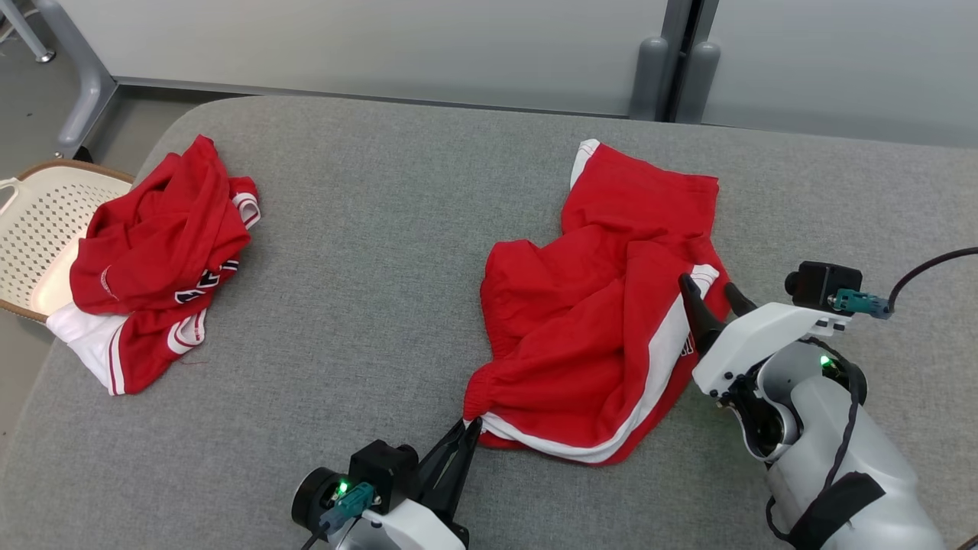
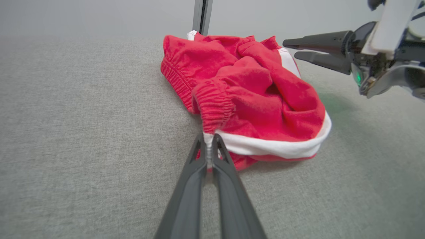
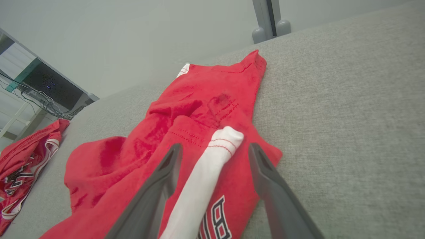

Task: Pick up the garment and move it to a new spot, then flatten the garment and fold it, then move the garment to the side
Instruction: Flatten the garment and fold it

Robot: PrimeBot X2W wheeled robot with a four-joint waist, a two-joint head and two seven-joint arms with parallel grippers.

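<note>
The garment (image 1: 603,321) is a pair of red shorts with white side stripes, lying crumpled on the grey table right of centre. My left gripper (image 1: 467,431) is shut on the garment's white-edged near corner, low on the table; in the left wrist view the garment (image 2: 252,96) bunches ahead of the pinching left gripper (image 2: 208,141). My right gripper (image 1: 712,289) is open at the garment's right edge. In the right wrist view its fingers (image 3: 166,166) straddle a white stripe fold of the garment (image 3: 206,113) without closing on it.
A second red and white garment (image 1: 160,260) lies heaped at the table's left edge, partly over a white perforated basket (image 1: 38,221). The grey padded table (image 1: 367,229) runs back to a pale wall with metal posts (image 1: 672,69).
</note>
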